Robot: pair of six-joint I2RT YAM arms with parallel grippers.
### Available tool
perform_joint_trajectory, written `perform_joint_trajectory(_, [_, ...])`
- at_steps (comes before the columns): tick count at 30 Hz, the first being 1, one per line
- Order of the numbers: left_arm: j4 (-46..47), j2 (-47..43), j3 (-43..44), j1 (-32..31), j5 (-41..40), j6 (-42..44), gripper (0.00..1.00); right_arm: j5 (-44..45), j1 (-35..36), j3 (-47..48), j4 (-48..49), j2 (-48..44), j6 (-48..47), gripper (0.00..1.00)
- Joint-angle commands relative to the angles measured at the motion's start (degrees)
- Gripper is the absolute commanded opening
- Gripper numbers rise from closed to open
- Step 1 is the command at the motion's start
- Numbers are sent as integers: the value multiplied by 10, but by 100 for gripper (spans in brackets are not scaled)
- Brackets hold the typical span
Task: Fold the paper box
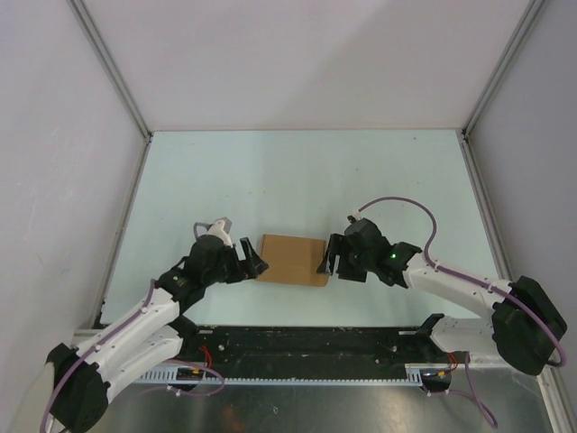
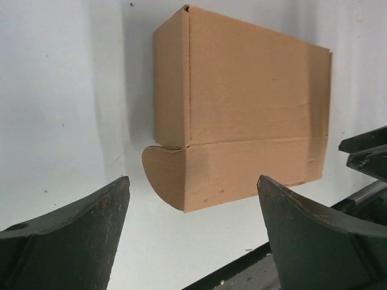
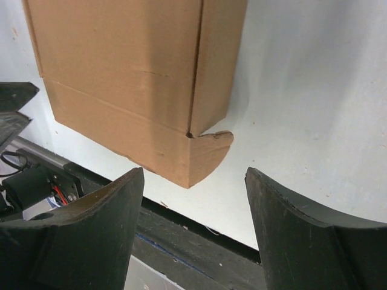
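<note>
The paper box [image 1: 293,259] is a plain brown carton lying closed and flat near the table's front middle. Its left end faces the left wrist camera, with a rounded tab sticking out at the near corner [image 2: 164,175]. The right wrist view shows the box [image 3: 127,84] from the other end, where a rounded tab [image 3: 211,151] also protrudes. My left gripper [image 1: 252,262] stands open just left of the box, apart from it. On the box's right side my right gripper [image 1: 326,262] is open too, its fingertips [image 3: 115,199] close to the box with nothing between them.
White walls enclose the pale table [image 1: 297,171] on three sides. A black rail [image 1: 306,347] with the arm bases runs along the near edge, in front of the box, and shows in both wrist views as a dark strip [image 3: 199,241].
</note>
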Motion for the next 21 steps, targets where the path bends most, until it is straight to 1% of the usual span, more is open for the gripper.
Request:
perform_joint_trajectory(1, [3, 37, 41, -5, -3, 30, 90, 8, 9, 1, 42, 14, 14, 73])
perform_joint_trajectory(6, [24, 58, 51, -6, 5, 43, 86, 3, 15, 1, 68, 35, 18, 71])
perform_joint_trajectory(11, [54, 69, 51, -7, 23, 38, 83, -1, 15, 1, 79, 42, 19, 70])
perform_joint_trajectory(21, [74, 102, 51, -30, 25, 42, 81, -8, 15, 1, 94, 56, 19, 69])
